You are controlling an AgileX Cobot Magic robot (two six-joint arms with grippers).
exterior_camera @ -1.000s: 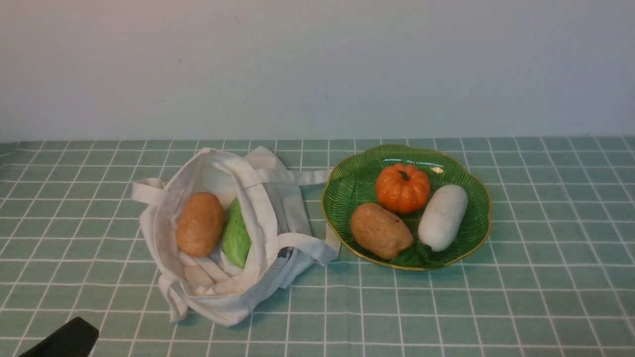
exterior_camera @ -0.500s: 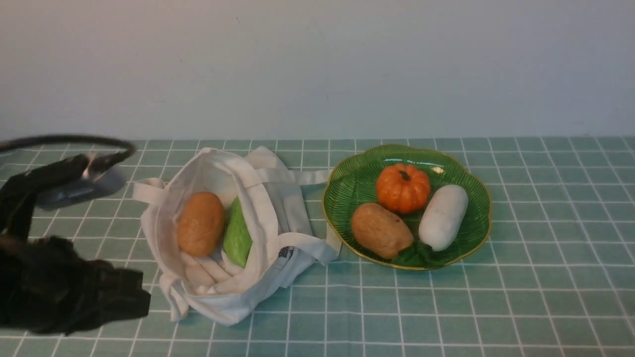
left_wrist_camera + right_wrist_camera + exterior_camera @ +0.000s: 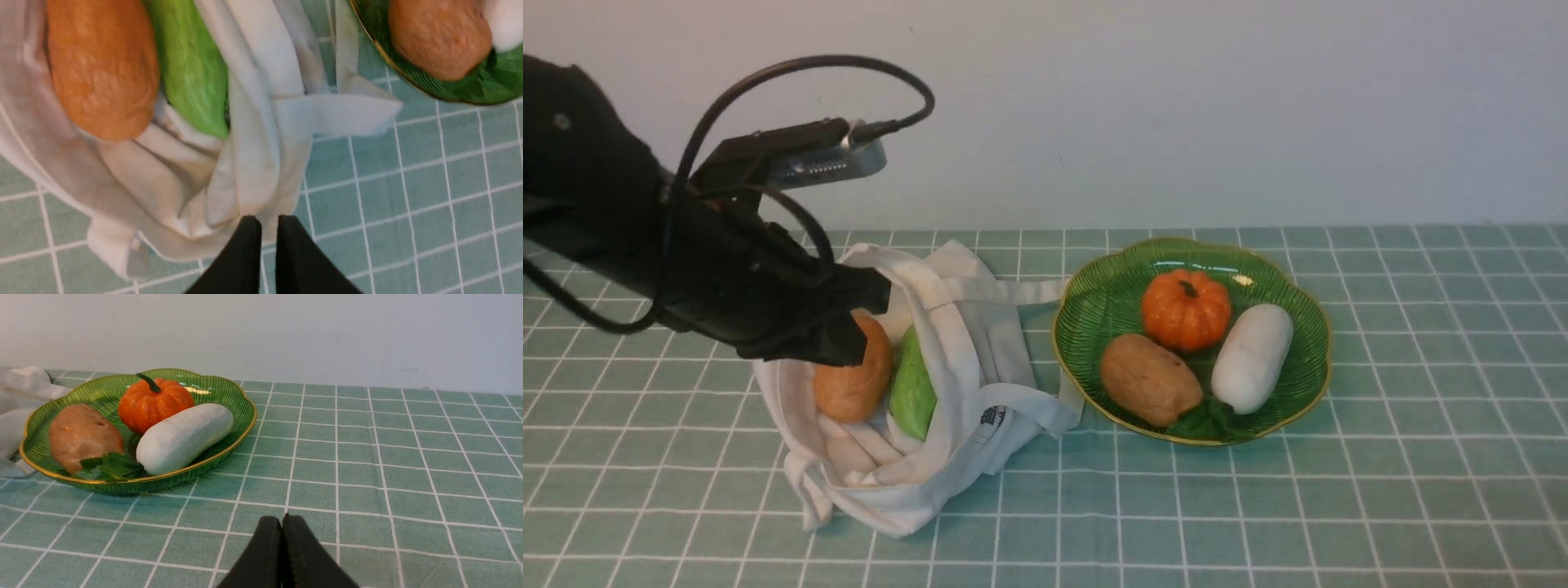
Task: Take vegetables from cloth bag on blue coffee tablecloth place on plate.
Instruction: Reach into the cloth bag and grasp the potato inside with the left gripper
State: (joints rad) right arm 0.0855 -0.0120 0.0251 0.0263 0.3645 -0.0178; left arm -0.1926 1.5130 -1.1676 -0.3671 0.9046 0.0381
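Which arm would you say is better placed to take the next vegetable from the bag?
Left. The left gripper hangs over the bag, by the potato and green vegetable. The right gripper, shut, sits across the plate from the bag.

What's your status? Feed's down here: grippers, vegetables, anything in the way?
Left gripper barely parted, empty, over cloth bag. Right gripper shut, empty. Potato and green vegetable both in bag. Bag rim overlaps the green one.
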